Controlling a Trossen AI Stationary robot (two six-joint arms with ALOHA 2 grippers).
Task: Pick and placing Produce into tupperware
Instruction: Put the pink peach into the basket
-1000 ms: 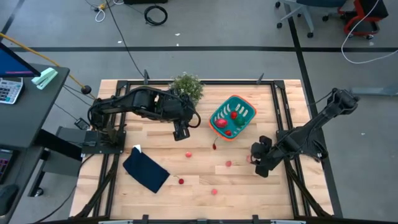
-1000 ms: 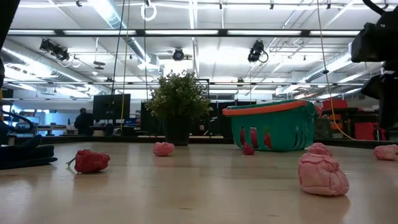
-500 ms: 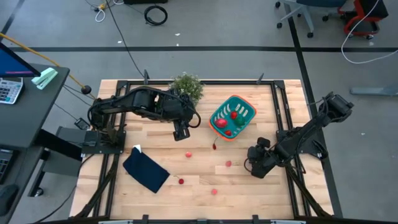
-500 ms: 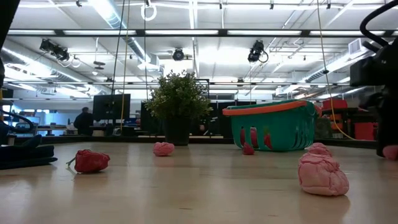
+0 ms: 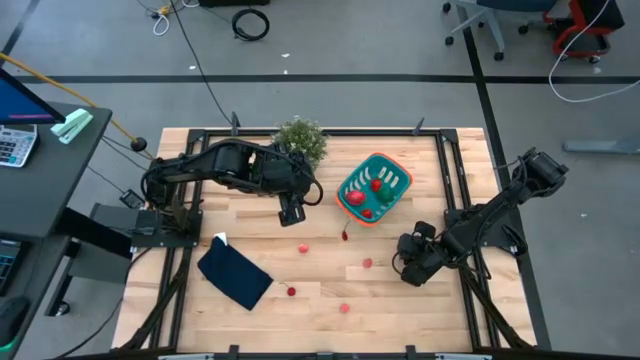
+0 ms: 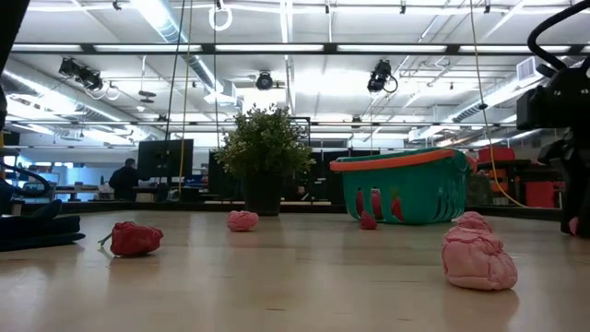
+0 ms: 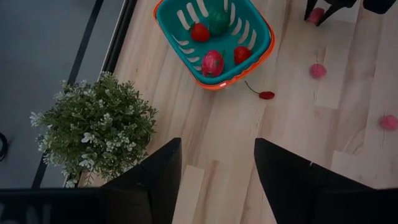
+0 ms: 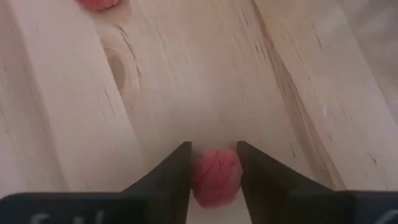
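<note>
With its fingers [image 8: 168, 180] down at the tabletop, our right gripper [image 8: 214, 177] brackets a pink fruit [image 8: 216, 176], both fingers against its sides, near the table's [image 5: 250, 205] right edge. Farther off, 4 more pieces lie loose on the wood and 1 red one [image 7: 267, 95] sits just beside the basket [image 5: 343, 194], which holds 4 pieces. Our left gripper [image 7: 214, 177] hangs open and empty beside the plant [image 5: 302, 139].

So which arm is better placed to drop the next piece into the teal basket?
The right one. Its claw already brackets a pink toy fruit on the table, right of the teal basket. The left claw hangs open and empty near the potted plant.
</note>
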